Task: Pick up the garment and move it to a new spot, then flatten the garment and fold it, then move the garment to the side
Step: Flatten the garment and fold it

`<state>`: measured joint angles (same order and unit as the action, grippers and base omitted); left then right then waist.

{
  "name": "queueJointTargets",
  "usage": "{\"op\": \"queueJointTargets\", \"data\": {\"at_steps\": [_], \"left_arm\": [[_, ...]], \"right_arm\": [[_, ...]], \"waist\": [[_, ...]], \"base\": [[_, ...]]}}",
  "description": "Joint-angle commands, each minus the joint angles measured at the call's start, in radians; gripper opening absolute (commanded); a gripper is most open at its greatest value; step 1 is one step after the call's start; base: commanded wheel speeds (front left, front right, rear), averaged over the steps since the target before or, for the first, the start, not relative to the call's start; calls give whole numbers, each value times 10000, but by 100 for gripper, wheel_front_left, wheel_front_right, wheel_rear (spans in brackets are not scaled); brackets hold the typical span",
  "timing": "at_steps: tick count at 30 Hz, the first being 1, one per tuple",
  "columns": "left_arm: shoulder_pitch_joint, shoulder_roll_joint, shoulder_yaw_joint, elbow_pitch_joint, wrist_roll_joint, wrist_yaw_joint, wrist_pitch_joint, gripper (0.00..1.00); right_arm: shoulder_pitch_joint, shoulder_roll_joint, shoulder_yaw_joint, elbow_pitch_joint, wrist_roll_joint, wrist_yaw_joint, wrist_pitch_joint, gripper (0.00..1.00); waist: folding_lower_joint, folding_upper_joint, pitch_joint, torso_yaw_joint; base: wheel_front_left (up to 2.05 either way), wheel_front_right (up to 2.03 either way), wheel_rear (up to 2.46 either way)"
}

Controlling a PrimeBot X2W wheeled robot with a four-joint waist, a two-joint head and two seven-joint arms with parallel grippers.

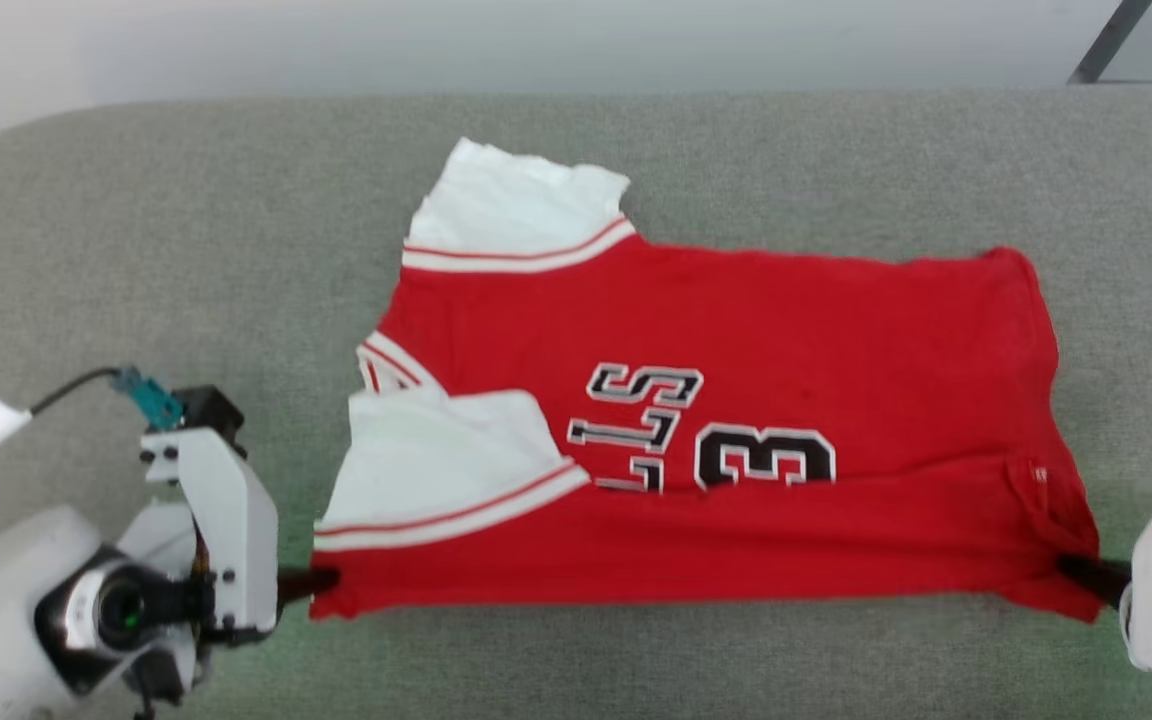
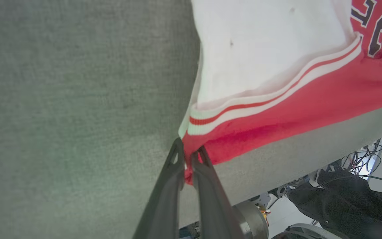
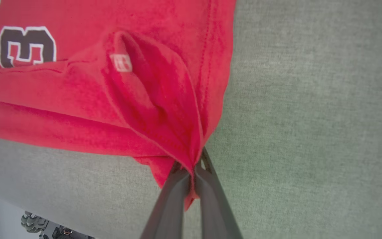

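head view | garment (image 1: 736,330) red, white sleeves, dark lettering, partly folded

The head camera is looking down over the whole red, white-sleeved fabric shirt (image 1: 736,330); each wrist camera is peering closely at one near corner of it.

A grey-green cloth-covered table (image 1: 136,250) with a rounded far-left corner is lit evenly. A pale wall (image 1: 536,40) is seen behind it, crossed by a dark slanted bar (image 1: 1111,40). Below the near edge, cables (image 2: 366,159) and pale floor (image 2: 282,212) are glimpsed.
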<state>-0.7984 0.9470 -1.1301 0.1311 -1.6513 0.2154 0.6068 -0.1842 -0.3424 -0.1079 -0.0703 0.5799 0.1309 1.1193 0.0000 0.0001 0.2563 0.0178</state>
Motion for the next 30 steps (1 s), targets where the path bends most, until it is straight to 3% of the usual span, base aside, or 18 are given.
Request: {"op": "queueJointTargets", "data": {"at_steps": [1, 12, 20, 21, 23, 24, 25, 26, 27, 30], "left_arm": [[276, 257, -71, -232, -30, 202, -50, 0], [1189, 893, -470, -1709, -86, 977, -118, 0], [1514, 628, -630, -1774, -88, 1045, -267, 0], [1516, 600, -616, -1733, -70, 1009, -300, 8], [1445, 589, -646, -1677, 106, 973, -363, 24], [1394, 597, -621, -1658, 134, 960, -404, 48], [1372, 603, -595, -1643, 133, 953, -414, 66], [1344, 633, -581, -1649, 175, 950, -433, 86], [1306, 661, -549, -1661, 216, 943, -464, 100], [1219, 817, -451, -1711, 260, 981, -519, 100]], "right_arm": [[331, -118, -175, -105, 42, -6, 76, 0], [1558, 6, -557, -609, 247, -7, 466, 0], [1608, 44, -442, -635, 138, -7, 399, 0], [1568, 28, -384, -673, 155, -7, 315, 0], [1516, -21, -320, -687, 150, -7, 203, 33], [1514, -44, -297, -678, 169, -7, 173, 49], [1512, -81, -279, -706, 178, -7, 131, 96], [1510, -105, -280, -730, 176, -7, 74, 100], [1521, -120, -278, -747, 193, -7, 50, 100], [1551, -125, -316, -882, 259, -7, -121, 100]], "waist": [[0, -1, -150, 42], [0, -1, -398, 97], [0, -1, -418, 70], [0, -1, -427, 64], [0, -1, -451, 47], [0, -1, -469, 37], [0, -1, -491, 27], [0, -1, -512, 15], [0, -1, -539, 3], [0, -1, -623, -46]], "base": [[0, 0, 0], [0, 0, 0], [0, 0, 0], [0, 0, 0], [0, 0, 0], [0, 0, 0], [0, 0, 0], [0, 0, 0], [0, 0, 0], [0, 0, 0]]}}
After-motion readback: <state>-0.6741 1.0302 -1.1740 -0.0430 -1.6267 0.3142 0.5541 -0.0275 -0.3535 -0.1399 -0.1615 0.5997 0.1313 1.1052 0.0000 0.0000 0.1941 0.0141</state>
